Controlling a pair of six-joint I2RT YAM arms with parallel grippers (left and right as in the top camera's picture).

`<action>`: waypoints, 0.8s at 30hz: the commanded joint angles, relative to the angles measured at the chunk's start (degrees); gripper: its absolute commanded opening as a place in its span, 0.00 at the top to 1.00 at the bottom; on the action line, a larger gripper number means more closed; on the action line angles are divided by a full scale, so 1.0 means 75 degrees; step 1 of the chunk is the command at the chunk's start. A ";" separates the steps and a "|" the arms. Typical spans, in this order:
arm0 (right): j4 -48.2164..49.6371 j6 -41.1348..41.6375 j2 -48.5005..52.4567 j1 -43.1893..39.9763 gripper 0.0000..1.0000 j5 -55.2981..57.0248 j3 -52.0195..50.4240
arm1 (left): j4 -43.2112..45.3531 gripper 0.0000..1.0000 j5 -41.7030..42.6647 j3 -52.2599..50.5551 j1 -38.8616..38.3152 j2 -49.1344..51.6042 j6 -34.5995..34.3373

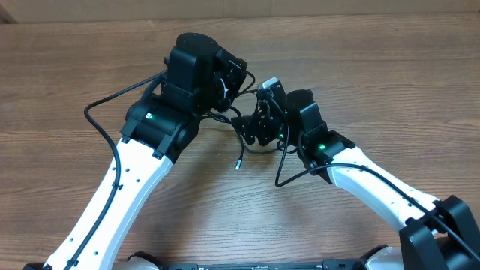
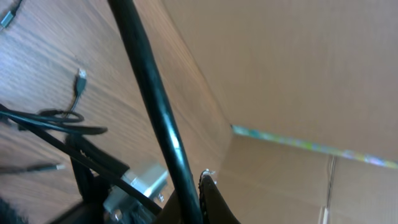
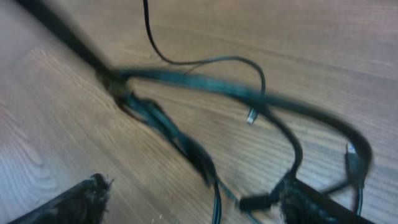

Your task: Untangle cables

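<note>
Several thin black cables (image 3: 186,146) hang knotted above the brown wooden table (image 1: 360,67); untangling looks barely begun.
Left gripper (image 1: 238,81) clenched, its catch unclear; right gripper (image 3: 199,202) spread wide over the knot, grasping nothing.

Cables (image 1: 247,146) above table (image 1: 67,60), bunched between left arm (image 1: 139,176) and right arm (image 1: 375,187); plug end (image 1: 237,165) nearer front.

blurry cables (image 3: 180,140), r wrist cam

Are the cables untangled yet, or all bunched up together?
Tangled: in the right wrist view the cables cross and twist into one clump above the table.
</note>
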 commanded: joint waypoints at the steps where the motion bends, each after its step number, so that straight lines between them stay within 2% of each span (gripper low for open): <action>1: 0.0408 -0.0664 0.0210 0.0052 0.18 -0.0119 -0.0003 | 0.0067 0.96 0.0720 0.0128 -0.0032 -0.0350 -0.0259; 8: 0.0737 -0.0796 0.0513 0.0050 0.19 -0.0437 -0.0003 | 0.0434 0.96 0.0930 0.0128 -0.0038 -0.0516 -0.0338; 11: 0.1183 -0.1221 0.0726 0.0044 0.27 -0.0434 -0.0003 | 0.0592 0.96 0.1250 0.0128 -0.0035 -0.0586 -0.0391; 12: 0.1317 -0.1265 0.0784 0.0038 0.35 -0.0431 -0.0003 | 0.0589 0.96 0.1291 0.0128 -0.0035 -0.0615 -0.0385; 15: 0.1343 -0.1259 0.0833 0.0035 0.89 -0.0434 -0.0003 | 0.0530 0.96 0.1113 0.0128 -0.0020 -0.0688 -0.0318; 16: 0.1244 -0.1204 0.0825 0.0038 0.96 -0.0437 -0.0003 | 0.0525 0.96 0.0877 0.0128 0.0000 -0.0691 -0.0131; 21: 0.0449 0.0140 0.0449 0.0020 0.96 -0.0595 -0.0003 | 0.0254 0.96 -0.0300 0.0125 0.0047 -0.0679 0.1107; 24: -0.0434 0.0877 -0.0224 -0.0178 0.96 -0.1609 -0.0003 | -0.0597 0.94 -0.1390 0.0125 0.0044 -0.0650 0.1370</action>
